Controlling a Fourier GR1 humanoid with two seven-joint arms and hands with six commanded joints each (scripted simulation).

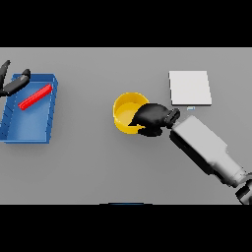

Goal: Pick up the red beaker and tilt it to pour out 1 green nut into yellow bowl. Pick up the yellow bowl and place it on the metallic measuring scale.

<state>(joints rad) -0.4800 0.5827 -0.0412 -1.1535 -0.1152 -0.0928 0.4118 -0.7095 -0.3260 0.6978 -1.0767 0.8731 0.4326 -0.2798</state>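
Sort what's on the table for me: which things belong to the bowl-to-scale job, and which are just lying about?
Job:
- yellow bowl, with the right hand curled over its rim
- metallic scale, the pale square plate beyond the bowl on the right

Lying about:
- blue tray at far left
- red object lying flat in the tray
- left hand at the tray's far corner

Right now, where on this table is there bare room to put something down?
Free: the wide grey strip between the blue tray and yellow bowl, and along the near edge. Crowded: the right robot hand on the bowl, beside the white scale.
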